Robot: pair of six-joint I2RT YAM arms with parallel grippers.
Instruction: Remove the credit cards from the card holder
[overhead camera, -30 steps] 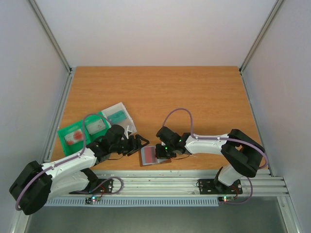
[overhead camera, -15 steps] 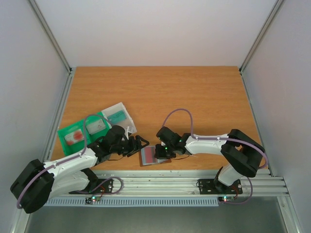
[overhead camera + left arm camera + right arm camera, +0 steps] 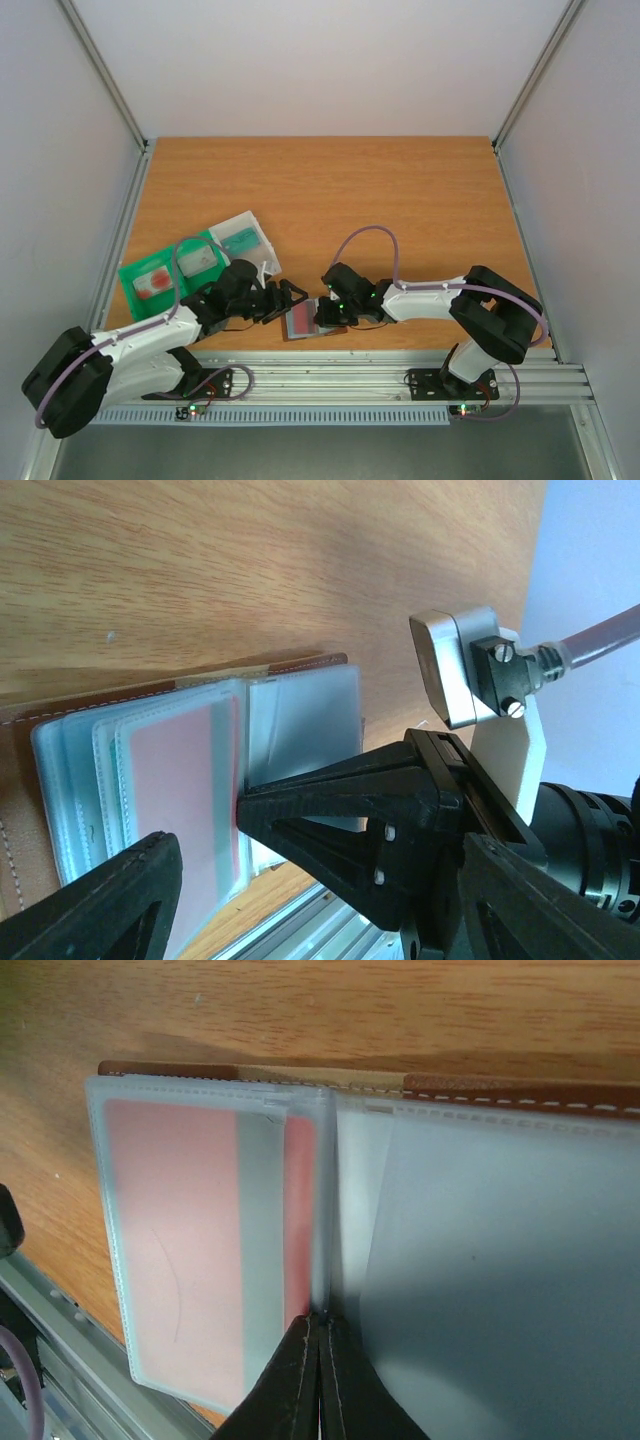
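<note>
Card holder (image 3: 305,322) is laid open by the near table edge (image 3: 420,346), credit cards (image 3: 170,1250) still sleeved. Right gripper (image 3: 318,1345) is closed at the fold, left gripper (image 3: 291,297) spread; sleeve-only pinching could get everything dragged off.

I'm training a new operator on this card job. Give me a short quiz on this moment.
1. True or false: the card holder lies folded shut.
2. Fill in: the left gripper is ___.
3. Which one pinches the card holder's clear sleeves at the middle fold? A) left gripper B) right gripper C) neither

Key: 1 false; 2 open; 3 B.
</note>
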